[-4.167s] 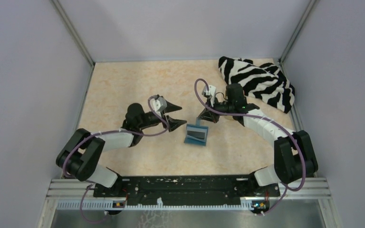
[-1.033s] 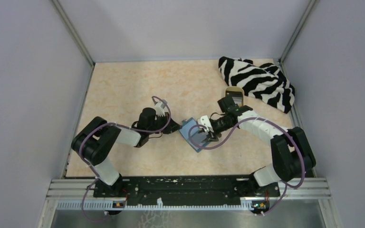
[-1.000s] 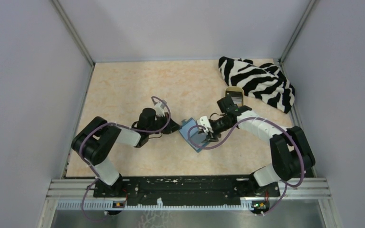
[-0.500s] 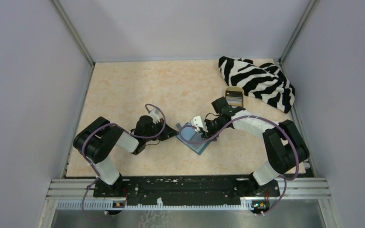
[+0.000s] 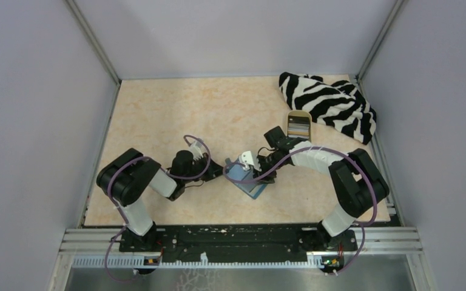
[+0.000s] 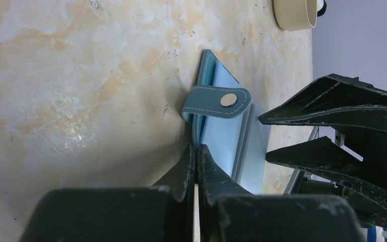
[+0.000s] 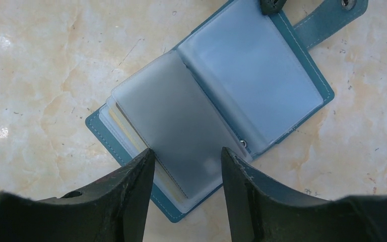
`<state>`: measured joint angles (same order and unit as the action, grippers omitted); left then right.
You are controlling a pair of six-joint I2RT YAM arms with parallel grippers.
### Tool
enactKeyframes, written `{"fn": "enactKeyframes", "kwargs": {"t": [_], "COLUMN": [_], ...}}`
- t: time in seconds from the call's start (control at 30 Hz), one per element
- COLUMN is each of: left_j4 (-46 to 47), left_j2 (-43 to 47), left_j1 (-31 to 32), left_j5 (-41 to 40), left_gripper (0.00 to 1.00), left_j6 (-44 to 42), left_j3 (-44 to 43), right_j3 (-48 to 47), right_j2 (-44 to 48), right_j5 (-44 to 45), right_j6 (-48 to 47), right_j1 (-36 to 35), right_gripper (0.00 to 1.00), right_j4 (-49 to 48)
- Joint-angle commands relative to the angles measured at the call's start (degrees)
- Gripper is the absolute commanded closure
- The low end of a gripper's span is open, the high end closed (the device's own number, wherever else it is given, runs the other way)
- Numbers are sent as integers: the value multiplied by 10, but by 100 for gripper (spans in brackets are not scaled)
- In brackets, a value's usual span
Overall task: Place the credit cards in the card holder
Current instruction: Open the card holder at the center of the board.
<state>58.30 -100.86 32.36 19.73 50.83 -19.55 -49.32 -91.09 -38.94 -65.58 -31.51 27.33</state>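
- The left gripper (image 6: 195, 157) lies low over the marbled beige table (image 5: 158, 115), its two fingers pressed together with nothing visible between them
- Its tips meet the edge of the teal card holder's (image 7: 216, 106) cover, just beside the strap (image 6: 215, 102), which sticks out from that cover's edge with its metal snap facing up
- The card holder lies flat and open like a booklet on the table between the two grippers, towards the near edge and about midway across
- Frosted plastic sleeves (image 7: 174, 121) fan out from its spine; one leaf is spread over each half
- A thin yellowish edge (image 7: 122, 128) shows under the leaves of one half; whether it is one of the credit cards cannot be told
- The right gripper (image 7: 187, 154) hangs just above that half, fingers spread apart, one on either side of the leaf's corner and gripping nothing
- Farther back, beyond the right arm's wrist, a tan oval tray (image 5: 298, 113) stands apart from the holder; credit cards are in it
- Just behind the tray, a zebra-striped cloth (image 5: 327, 103) is bunched in the far right corner against the wall
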Motion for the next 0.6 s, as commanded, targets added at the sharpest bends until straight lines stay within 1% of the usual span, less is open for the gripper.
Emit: {"fn": "enactKeyframes", "kwargs": {"t": [0.0,0.13,0.2,0.37,0.43,0.57], "left_j4": [40,54,61,80,85,92], "left_j2": [-15,-23,-27,-36,-39,-39], "left_j1": [1,3,4,5,4,6], "left_j5": [33,44,48,57,60,67], "left_gripper": [100,100,100,100,100,100], "left_j6": [2,2,3,6,7,8], "left_j3": [7,8,10,12,12,13], "right_j3": [-20,-24,-29,-50,-47,-40], "right_j2": [-12,-8,-7,-15,-15,-15], "right_j5": [27,20,11,-6,-1,21], "right_j6": [52,102,112,105,112,133], "right_j1": [-19,-20,-20,-20,-19,-20], "right_gripper": [51,55,54,47,46,48], "right_j4": [-38,-63,-60,-19,-28,-53]}}
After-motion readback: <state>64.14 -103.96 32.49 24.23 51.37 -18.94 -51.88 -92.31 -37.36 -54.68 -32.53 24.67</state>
